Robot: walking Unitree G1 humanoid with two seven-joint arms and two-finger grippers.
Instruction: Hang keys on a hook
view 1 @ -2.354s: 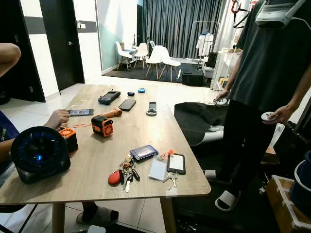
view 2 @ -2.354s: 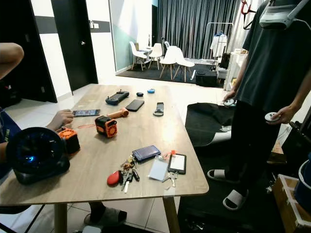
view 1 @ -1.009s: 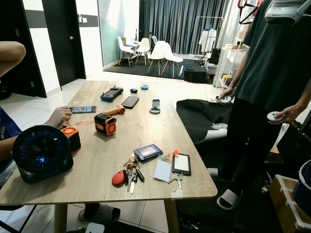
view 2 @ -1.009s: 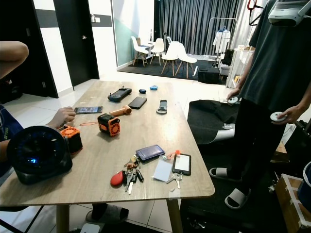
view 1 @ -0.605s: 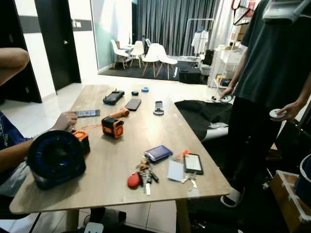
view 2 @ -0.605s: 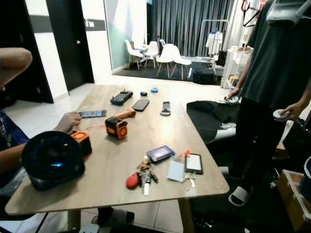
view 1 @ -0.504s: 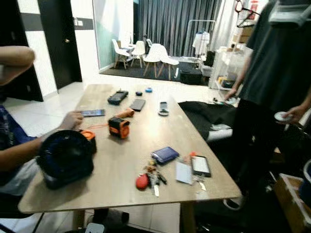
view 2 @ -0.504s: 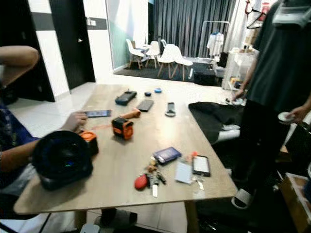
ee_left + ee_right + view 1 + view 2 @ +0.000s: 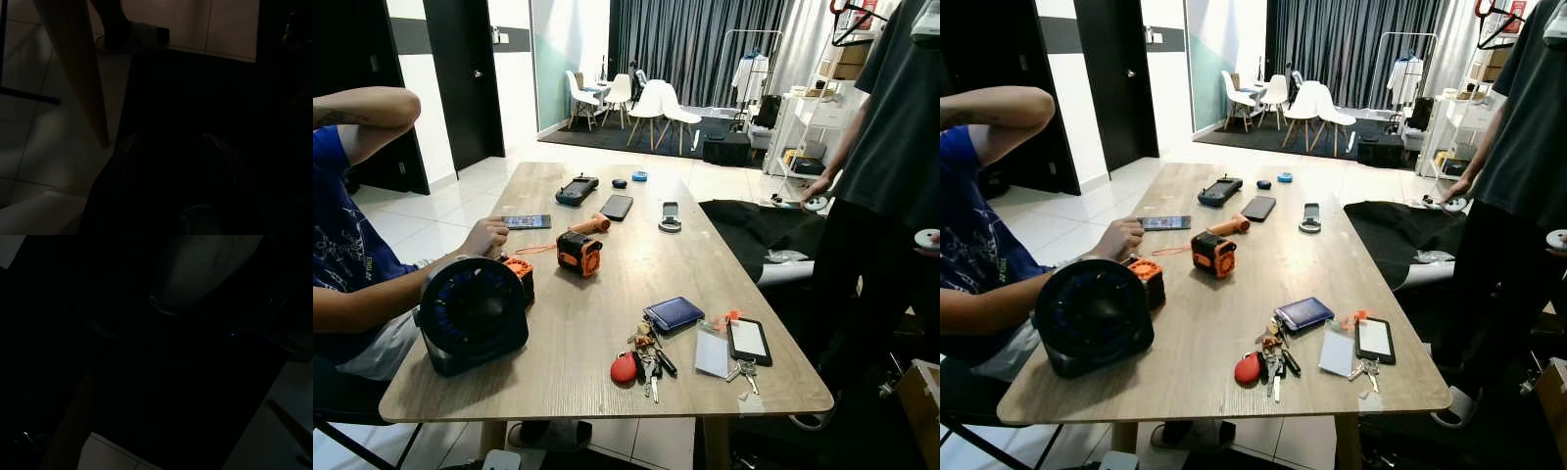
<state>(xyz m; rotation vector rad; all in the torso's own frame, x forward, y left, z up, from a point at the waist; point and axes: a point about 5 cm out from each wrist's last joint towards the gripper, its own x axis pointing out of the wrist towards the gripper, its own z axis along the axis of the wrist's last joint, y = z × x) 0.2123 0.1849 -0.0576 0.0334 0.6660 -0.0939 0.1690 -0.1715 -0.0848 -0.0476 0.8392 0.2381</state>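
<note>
A bunch of keys (image 9: 643,360) with a red fob lies near the front edge of the wooden table (image 9: 578,323). A smaller pair of keys (image 9: 743,369) lies to its right, beside a black phone (image 9: 748,340) and a white card (image 9: 712,352). In the dark left wrist view my left gripper (image 9: 168,142) hangs low by a table leg (image 9: 78,68) over the floor, its fingers apart with nothing between them. The right gripper (image 9: 171,338) hangs in deep shade.
A seated person in blue (image 9: 352,255) rests a hand on the table's left side, behind a round black fan (image 9: 472,313). A standing person in dark clothes (image 9: 881,176) is at the right. An orange tool (image 9: 578,254), a wallet (image 9: 674,313), phones and remotes lie on the table.
The whole picture has shifted, so the camera has moved: the table sits more to the centre and the seated person shows more. Nothing on the table has moved.
</note>
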